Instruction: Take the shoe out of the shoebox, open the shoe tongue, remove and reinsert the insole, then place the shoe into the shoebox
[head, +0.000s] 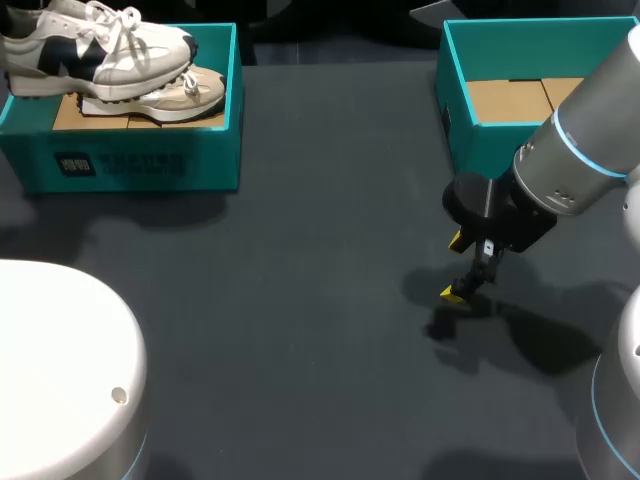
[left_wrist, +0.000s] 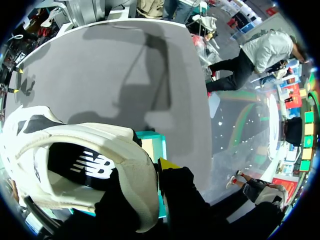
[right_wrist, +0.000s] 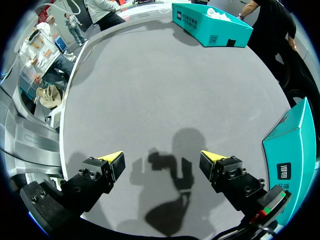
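A white shoe (head: 90, 50) with a navy side mark hangs over the left teal shoebox (head: 130, 165), above a second, beige shoe (head: 170, 95) lying inside it. In the left wrist view my left gripper (left_wrist: 150, 172) is shut on the white shoe's (left_wrist: 75, 150) padded heel collar. One yellow tip shows outside the collar and the other is hidden inside the shoe. My left gripper itself is outside the head view. My right gripper (head: 455, 267) hangs open and empty over bare table, close to the right box; its fingers (right_wrist: 114, 159) stand wide apart over its own shadow.
A second teal box (head: 460, 100) with a bare cardboard floor stands at the back right, just behind my right gripper, and shows beside its finger as a teal wall (right_wrist: 290, 150). The left arm's white housing (head: 60, 370) fills the near-left corner. Dark tabletop (head: 320, 250) lies between the boxes.
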